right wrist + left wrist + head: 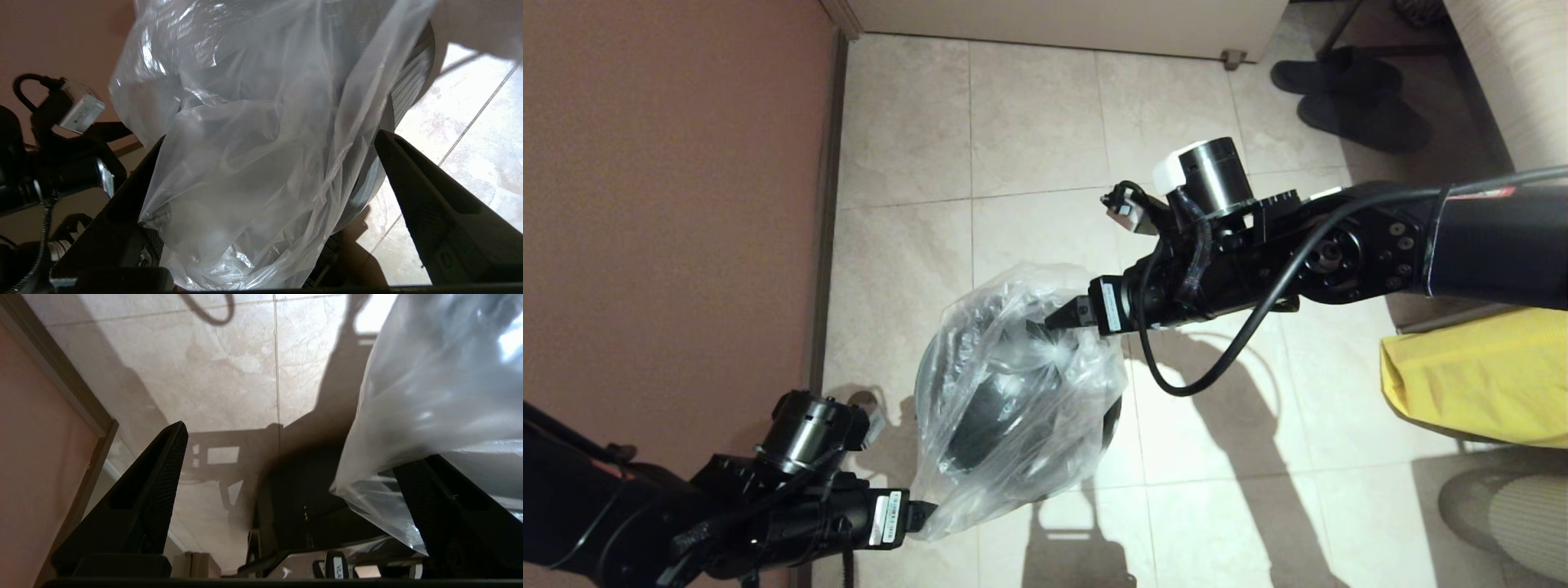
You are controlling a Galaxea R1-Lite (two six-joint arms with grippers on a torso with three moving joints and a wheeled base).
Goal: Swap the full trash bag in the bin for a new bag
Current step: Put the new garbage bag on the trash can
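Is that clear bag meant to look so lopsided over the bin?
The new bag balloons crookedly over the bin, not seated round its rim. Both grippers, left and right, are open at its edges.

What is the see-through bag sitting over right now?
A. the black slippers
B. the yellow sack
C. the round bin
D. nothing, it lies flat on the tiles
C: in the head view the new bag is draped over the bin, whose dark inside shows through the clear plastic, while the right gripper reaches in at the top and the left gripper is at the bag's lower edge.
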